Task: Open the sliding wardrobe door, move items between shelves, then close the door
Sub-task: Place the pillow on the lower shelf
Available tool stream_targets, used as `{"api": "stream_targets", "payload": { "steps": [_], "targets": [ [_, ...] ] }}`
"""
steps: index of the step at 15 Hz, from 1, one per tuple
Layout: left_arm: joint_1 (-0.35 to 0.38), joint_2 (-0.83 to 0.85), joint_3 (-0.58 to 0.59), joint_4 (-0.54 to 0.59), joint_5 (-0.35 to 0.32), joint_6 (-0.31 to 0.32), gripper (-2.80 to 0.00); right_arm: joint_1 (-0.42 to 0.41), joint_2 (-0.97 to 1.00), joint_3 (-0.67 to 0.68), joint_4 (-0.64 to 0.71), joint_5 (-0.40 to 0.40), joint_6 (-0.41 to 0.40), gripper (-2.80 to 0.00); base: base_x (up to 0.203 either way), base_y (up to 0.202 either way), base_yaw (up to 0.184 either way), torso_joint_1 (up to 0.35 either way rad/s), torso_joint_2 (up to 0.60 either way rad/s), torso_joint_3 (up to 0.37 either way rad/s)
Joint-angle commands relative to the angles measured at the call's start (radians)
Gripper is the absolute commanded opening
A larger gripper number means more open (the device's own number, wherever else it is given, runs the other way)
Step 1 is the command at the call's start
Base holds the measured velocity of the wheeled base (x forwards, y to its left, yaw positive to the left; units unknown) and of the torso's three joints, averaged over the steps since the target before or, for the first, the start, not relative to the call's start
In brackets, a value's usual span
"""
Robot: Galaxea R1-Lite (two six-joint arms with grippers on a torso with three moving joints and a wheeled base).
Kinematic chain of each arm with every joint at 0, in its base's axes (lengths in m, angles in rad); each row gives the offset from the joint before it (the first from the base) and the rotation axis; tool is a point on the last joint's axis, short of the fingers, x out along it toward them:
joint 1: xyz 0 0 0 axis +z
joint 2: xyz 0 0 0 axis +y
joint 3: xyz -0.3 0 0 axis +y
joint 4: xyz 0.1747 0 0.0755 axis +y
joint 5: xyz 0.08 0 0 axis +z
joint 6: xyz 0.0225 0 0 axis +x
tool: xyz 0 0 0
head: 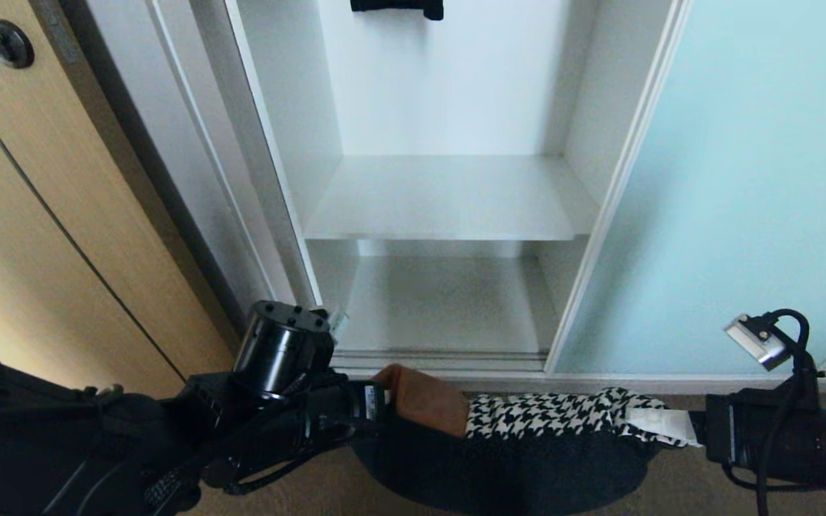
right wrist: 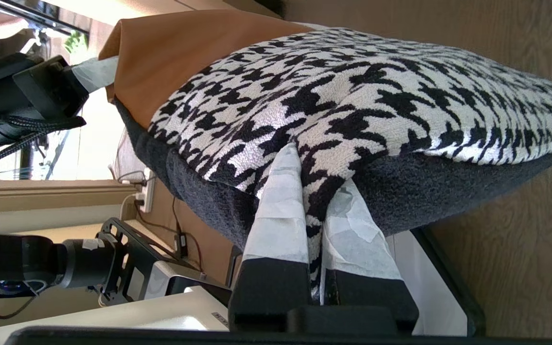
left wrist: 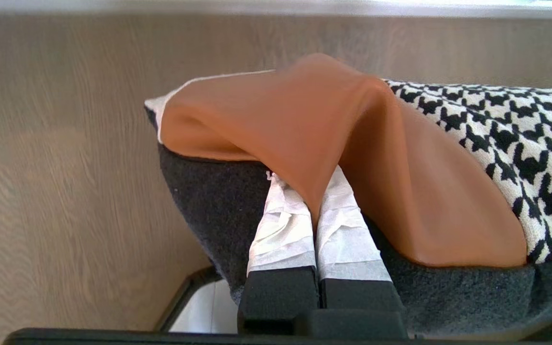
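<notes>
The item, a flat cushion-like bag of tan leather, houndstooth fabric and a black underside, hangs level between my two grippers, in front of the wardrobe and below its bottom edge. My left gripper is shut on a fold of the tan leather end. At the other end my right gripper is shut on a pinch of houndstooth fabric. The sliding wardrobe door stands slid to the right, leaving the compartment open. Two white shelves show inside, an upper one and a lower one, both bare.
A light wood door and white frame stand left of the opening. A dark object hangs at the top of the compartment. Wood-look floor lies under the bag. The door tracks run along the wardrobe's bottom edge.
</notes>
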Motion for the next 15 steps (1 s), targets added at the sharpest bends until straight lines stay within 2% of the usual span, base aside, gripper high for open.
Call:
{"api": "stream_targets", "payload": {
  "steps": [1,15],
  "targets": [
    [0.0,0.002,-0.003,-0.003,0.001,-0.007,-2.8,0.0,0.0,-0.001,-0.002,0.003,0.002,-2.8,0.0,0.0,0.0,0.003,0.01,-0.198],
    [0.0,0.027,-0.014,-0.004,0.001,-0.004,-2.8,-0.001,0.01,0.004,-0.01,0.003,0.001,-2.8,0.0,0.0,0.0,0.003,0.0,-0.196]
  ]
}}
